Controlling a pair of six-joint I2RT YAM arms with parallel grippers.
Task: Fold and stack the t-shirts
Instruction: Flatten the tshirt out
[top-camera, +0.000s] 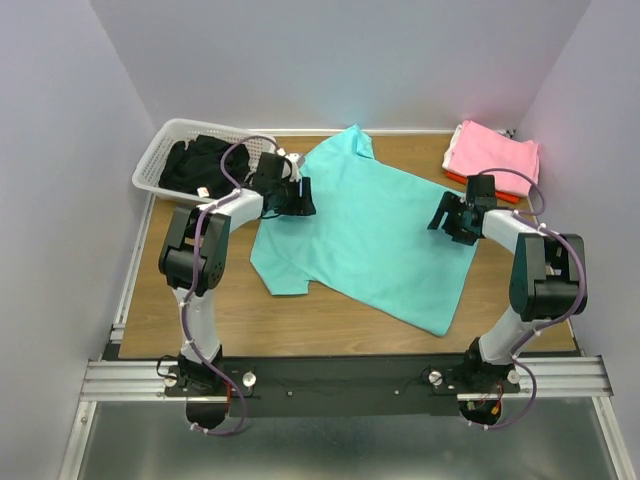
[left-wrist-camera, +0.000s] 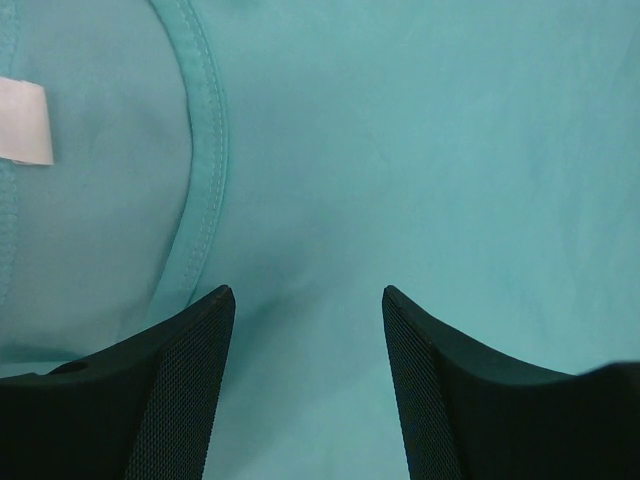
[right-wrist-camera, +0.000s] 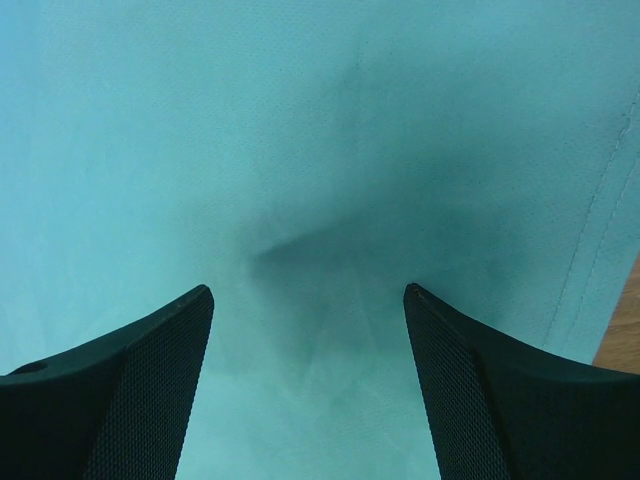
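Both spread wide: left end effector (left-wrist-camera: 306, 292) hangs by the collar (left-wrist-camera: 205, 200) of the turquoise cloth t-shirt (top-camera: 370, 225), right end effector (right-wrist-camera: 307, 290) by its hem (right-wrist-camera: 598, 225). Shirt's length runs between them.

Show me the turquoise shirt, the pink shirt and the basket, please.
turquoise shirt (top-camera: 380, 235): top view, middle of its spread-out body.
pink shirt (top-camera: 495, 150): top view, upper face of the folded cloth.
basket (top-camera: 150, 162): top view, its left wall.

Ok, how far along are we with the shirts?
Done: a pink shirt lies folded on a red-orange one at the far right corner. In hand: the turquoise shirt lies spread flat, with left gripper and right gripper open over it. Left: folding and stacking it; dark clothes sit in the basket.
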